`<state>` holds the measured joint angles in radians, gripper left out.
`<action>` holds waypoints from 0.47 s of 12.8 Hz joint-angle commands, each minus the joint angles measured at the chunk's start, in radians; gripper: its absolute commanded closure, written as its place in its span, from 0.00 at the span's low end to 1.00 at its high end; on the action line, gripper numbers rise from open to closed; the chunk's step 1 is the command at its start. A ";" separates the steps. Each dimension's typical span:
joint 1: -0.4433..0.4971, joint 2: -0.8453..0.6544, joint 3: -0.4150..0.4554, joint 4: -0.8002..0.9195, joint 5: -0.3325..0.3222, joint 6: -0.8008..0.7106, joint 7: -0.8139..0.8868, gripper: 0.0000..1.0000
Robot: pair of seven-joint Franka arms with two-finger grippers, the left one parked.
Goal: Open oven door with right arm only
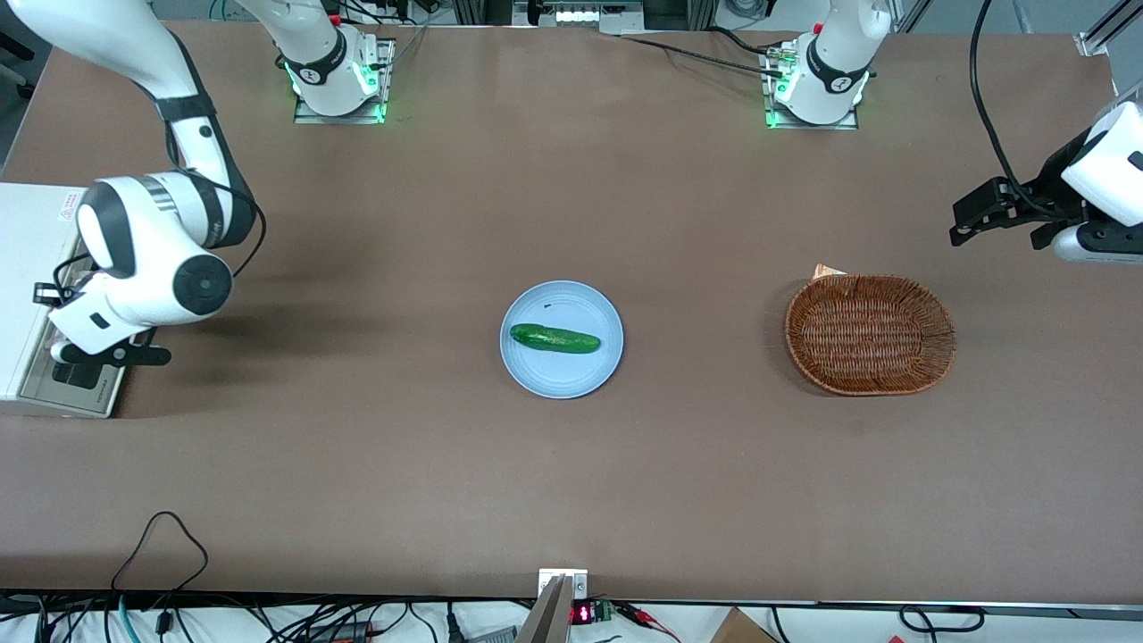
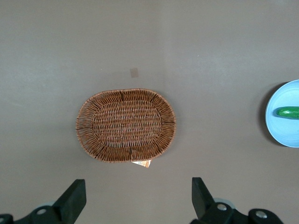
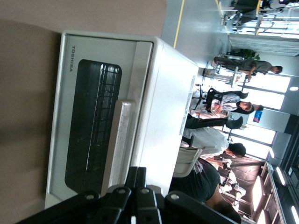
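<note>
**Right arm poised at the closed oven door**

The toaster oven [image 1: 31, 295] sits at the working arm's edge of the brown surface [image 1: 571, 482]. Its oven door [image 3: 91, 130] is shut flush against the white body, dark glass window and pale bar handle [image 3: 117, 144] facing the wrist camera. The right arm [image 1: 147, 259] bends down over the oven front, its jaws [image 1: 112, 354] just in front of the door near the handle, pressed together with nothing between them. Mid-surface, a cucumber [image 1: 554, 338] lies on a blue plate [image 1: 561, 379]. A wicker basket [image 1: 870, 335] rests toward the parked arm's end.
</note>
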<state>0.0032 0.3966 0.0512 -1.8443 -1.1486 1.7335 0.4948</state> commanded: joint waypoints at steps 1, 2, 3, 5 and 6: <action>-0.002 -0.002 0.001 -0.027 -0.054 0.000 0.077 0.99; -0.005 -0.002 -0.001 -0.044 -0.080 0.000 0.114 0.99; -0.008 -0.001 -0.001 -0.061 -0.103 0.001 0.148 0.99; -0.009 0.016 -0.002 -0.076 -0.140 0.003 0.217 0.99; -0.009 0.028 -0.004 -0.078 -0.148 0.003 0.246 0.99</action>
<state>-0.0022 0.4148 0.0472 -1.9029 -1.2576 1.7329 0.6741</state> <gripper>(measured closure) 0.991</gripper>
